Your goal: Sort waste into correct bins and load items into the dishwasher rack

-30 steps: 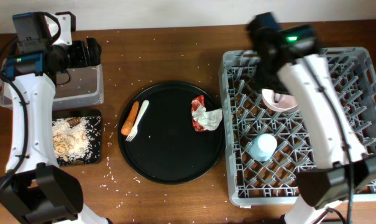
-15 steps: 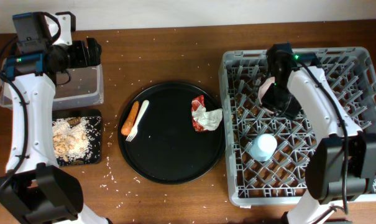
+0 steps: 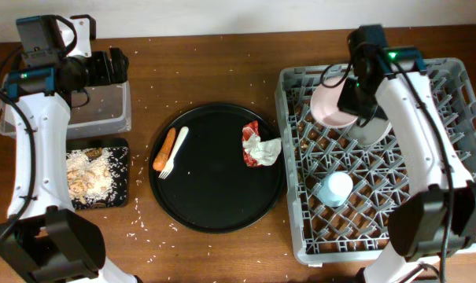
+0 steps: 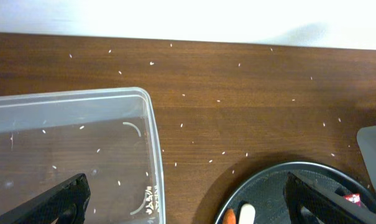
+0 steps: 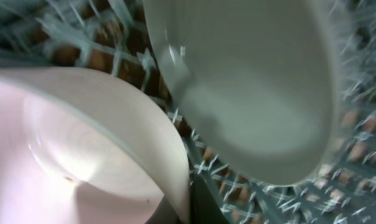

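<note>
- While the left gripper (image 3: 116,67) hangs above the clear tub (image 3: 130,106), up and to the left of the round black tray (image 3: 214,212), its fingers stand wide apart with nothing between them. The left wrist view shows one dark finger (image 4: 66,199) at each lower corner.
- Left of the round black tray, just below the clear tub, lies the shallow black tray (image 3: 124,196), heaped with pale grains (image 3: 88,174). More of these grains are scattered over the wooden table (image 3: 222,71) around the round tray.
- On the round black tray's left part, the orange carrot (image 3: 165,149) and the white fork (image 3: 175,151) lie side by side; whether they touch cannot be told.
- On its right part, near the rim, the red-and-white wrapper (image 3: 250,141) lies against the white tissue (image 3: 269,147).
- Just right of the round black tray stands the grey dishwasher rack (image 3: 288,196).
- The right gripper (image 3: 350,101) is over the rack's far part, on the side facing the round tray. It is clamped on the rim of the white bowl (image 3: 328,108), which is tilted. In the right wrist view the bowl's rim runs down to a dark finger (image 5: 203,202).
- The light grey plate (image 3: 377,134) sits in the rack just past the bowl, away from the round tray and partly under the arm. Whether bowl and plate touch cannot be told.
- The light blue cup (image 3: 333,187) stands among the rack's pegs, in the half nearer the round tray.
</note>
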Available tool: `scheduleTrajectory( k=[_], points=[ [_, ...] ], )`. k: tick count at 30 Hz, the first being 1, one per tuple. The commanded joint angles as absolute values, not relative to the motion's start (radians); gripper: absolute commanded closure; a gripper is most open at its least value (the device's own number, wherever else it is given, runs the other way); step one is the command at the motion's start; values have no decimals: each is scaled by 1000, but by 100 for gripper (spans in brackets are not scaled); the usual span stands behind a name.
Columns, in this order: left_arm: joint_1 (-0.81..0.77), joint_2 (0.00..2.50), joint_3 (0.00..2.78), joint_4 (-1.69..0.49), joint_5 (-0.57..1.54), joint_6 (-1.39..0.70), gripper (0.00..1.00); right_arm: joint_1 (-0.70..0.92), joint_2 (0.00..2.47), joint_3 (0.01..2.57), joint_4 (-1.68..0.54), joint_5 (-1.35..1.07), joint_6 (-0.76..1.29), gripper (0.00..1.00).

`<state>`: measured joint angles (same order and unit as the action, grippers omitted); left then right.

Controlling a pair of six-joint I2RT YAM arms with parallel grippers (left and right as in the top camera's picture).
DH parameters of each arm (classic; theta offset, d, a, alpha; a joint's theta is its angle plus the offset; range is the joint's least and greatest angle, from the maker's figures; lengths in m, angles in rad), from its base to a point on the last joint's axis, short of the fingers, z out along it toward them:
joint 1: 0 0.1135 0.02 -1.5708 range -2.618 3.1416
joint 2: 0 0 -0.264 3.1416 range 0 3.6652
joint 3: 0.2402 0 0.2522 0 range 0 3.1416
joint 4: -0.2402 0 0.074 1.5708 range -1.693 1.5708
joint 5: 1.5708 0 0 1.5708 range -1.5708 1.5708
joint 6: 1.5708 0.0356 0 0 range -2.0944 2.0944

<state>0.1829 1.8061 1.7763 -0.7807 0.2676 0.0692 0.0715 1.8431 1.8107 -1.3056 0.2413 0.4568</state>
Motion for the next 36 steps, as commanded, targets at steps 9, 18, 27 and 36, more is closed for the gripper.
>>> scheduleTrajectory(
  k=[9,18,27,36],
  points=[
    [186,1782,1782,-778,265,64,1,477,1981,1947,-1283,1185,97,96],
    [186,1782,1782,-778,265,64,1,442,2173,1923,-1289,1272,86,96],
    [186,1782,1782,-778,265,64,1,412,2209,1921,-1220,1177,85,96],
    [186,1782,1782,-778,265,64,1,423,2219,1921,-1192,1124,85,96]
  ],
)
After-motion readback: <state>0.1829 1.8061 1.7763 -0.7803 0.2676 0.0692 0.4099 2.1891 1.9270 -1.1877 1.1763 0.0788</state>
